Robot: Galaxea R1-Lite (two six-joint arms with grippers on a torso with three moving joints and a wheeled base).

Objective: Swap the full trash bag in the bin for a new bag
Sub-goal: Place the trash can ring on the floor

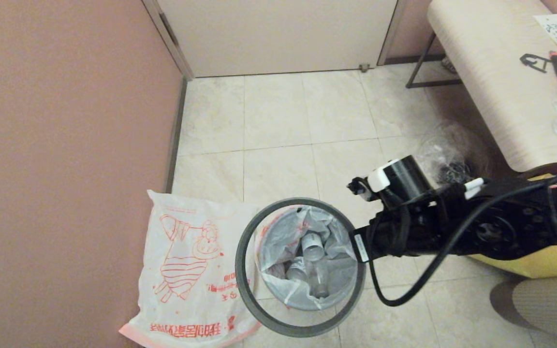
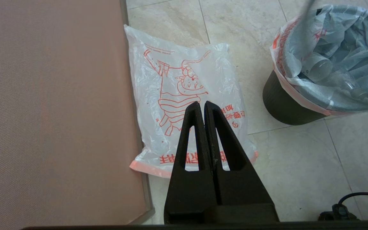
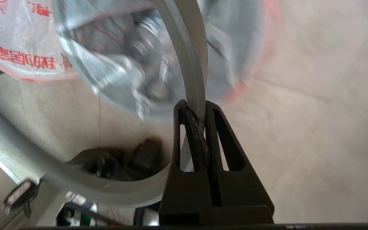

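Observation:
The black bin (image 2: pixel 283 105) stands on the tiled floor, lined with the full trash bag (image 2: pixel 331 64), white with a pink-orange rim and clear bottles inside (image 1: pixel 307 256). The thin dark-grey ring (image 1: pixel 244 270) is off the bin and hangs tilted above it. My right gripper (image 3: pixel 196 107) is shut on the ring (image 3: pixel 190 48) at its right side. The new bag (image 1: pixel 186 270), white with a red cartoon, lies flat on the floor by the wall, left of the bin. My left gripper (image 2: pixel 202 105) points toward the new bag (image 2: pixel 184 95), shut and empty.
A pink wall (image 1: pixel 65 145) runs along the left and a closed door (image 1: pixel 278 34) stands at the back. A pale table (image 1: pixel 491 72) with small items is at the right, with a clear bag of dark items (image 1: pixel 452 154) and a yellow tote (image 1: pixel 549 261) beside it.

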